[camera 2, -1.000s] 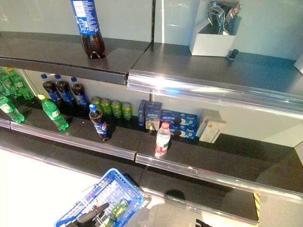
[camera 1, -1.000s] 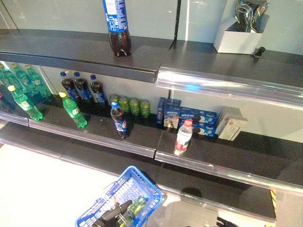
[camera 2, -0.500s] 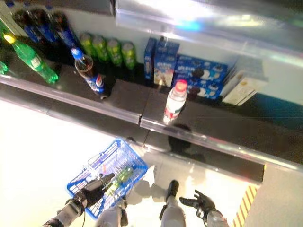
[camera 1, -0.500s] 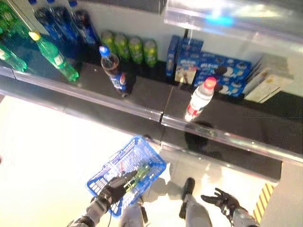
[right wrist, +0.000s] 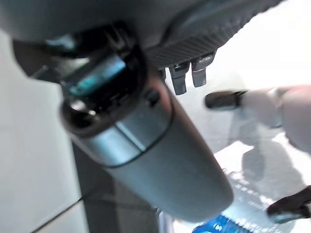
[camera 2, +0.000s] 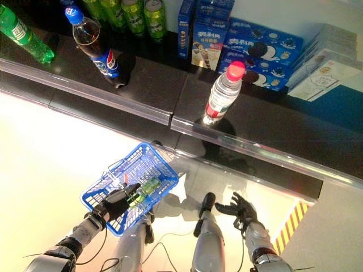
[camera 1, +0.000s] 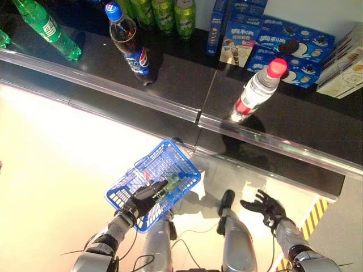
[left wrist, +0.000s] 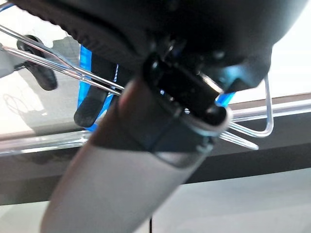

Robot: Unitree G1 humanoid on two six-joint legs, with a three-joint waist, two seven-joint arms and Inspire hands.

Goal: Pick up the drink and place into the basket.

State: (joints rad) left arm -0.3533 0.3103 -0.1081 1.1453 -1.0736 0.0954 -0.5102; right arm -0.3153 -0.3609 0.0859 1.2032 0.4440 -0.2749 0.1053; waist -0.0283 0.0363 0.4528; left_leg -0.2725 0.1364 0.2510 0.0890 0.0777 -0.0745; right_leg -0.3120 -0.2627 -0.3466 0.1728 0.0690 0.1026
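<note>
Two bottles [camera 1: 131, 45] beside cookie boxes [camera 1: 266, 42]

Head stereo pair looks steeply down, sharing the shelf [camera 1: 187, 107] edge, blue basket [camera 1: 170, 164] and both hands, while each wrist cam sits tight against its own hand, apparently facing the shelving.

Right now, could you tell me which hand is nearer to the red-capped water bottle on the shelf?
Right. The right hand hangs open below the water bottle, empty, while the left hand is farther off, holding the blue basket.
</note>
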